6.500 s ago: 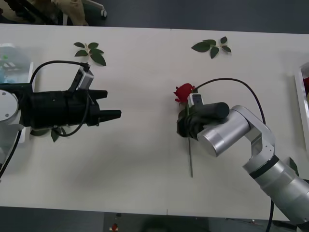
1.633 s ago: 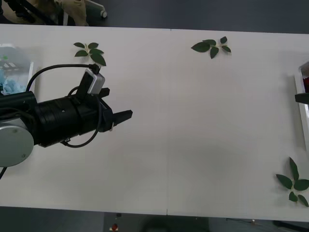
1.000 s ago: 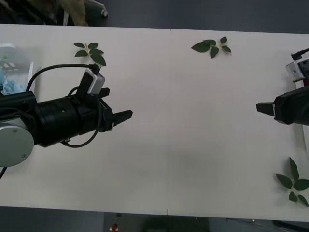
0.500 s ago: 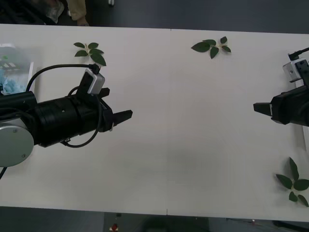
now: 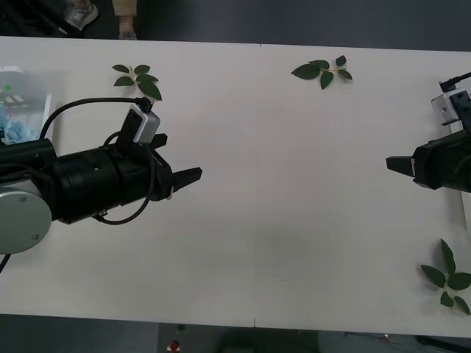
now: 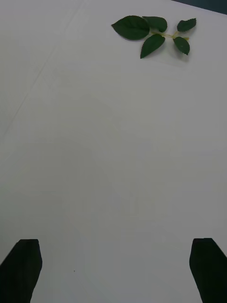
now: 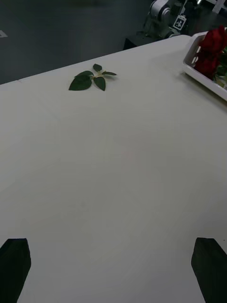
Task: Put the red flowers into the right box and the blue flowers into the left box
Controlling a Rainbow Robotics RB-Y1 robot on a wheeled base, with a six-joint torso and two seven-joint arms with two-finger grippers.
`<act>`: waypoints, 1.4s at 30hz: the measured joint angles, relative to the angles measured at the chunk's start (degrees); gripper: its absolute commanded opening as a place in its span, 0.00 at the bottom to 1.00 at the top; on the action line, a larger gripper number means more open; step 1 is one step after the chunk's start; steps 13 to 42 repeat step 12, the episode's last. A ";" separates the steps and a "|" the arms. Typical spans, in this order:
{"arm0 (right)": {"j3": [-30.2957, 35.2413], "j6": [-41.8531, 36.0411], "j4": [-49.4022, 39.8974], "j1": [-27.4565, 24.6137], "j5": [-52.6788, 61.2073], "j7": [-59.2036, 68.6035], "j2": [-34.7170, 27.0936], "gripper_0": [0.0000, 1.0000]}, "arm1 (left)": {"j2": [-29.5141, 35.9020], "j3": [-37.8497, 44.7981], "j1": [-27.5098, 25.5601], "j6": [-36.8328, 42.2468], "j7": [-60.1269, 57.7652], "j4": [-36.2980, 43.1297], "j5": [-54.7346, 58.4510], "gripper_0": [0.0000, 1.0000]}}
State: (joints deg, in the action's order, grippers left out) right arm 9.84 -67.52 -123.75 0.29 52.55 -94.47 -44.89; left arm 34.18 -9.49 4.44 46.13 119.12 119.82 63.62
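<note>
The red flowers (image 7: 210,45) lie in the right box (image 7: 196,75), a white bin at the table's far right end. Pale blue flowers (image 5: 10,129) lie in the translucent left box (image 5: 23,79) at the far left. My left gripper (image 5: 178,159) hovers over the left half of the table, open and empty, its black fingers (image 7: 14,255) at the corners of the left wrist view. My right gripper (image 5: 396,165) is near the right edge, pointing inward, also open and empty, with its fingers (image 6: 208,258) spread wide over bare table.
Loose green leaf sprigs lie at the back left (image 5: 140,78), the back centre-right (image 5: 324,71) and the front right corner (image 5: 446,279). One sprig (image 6: 151,33) lies ahead of the right gripper, another (image 7: 92,79) ahead of the left. The white table (image 5: 280,206) stretches between the arms.
The right gripper held a red rose mid-table 6.5 s ago; the rose is gone from there. The right arm came back inward from the right edge, then stood still. The left arm barely moved.
</note>
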 measured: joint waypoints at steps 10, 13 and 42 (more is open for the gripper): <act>0.00 0.00 0.00 0.00 0.00 0.00 0.00 0.95 | 0.00 0.00 0.00 0.00 0.00 0.00 0.00 1.00; 0.00 0.00 0.00 0.00 0.00 0.00 0.00 0.95 | 0.00 0.00 0.00 0.00 0.00 0.00 0.00 1.00; 0.00 0.00 0.00 0.00 0.00 0.00 0.00 0.95 | 0.00 0.00 0.00 0.00 0.00 0.00 0.00 1.00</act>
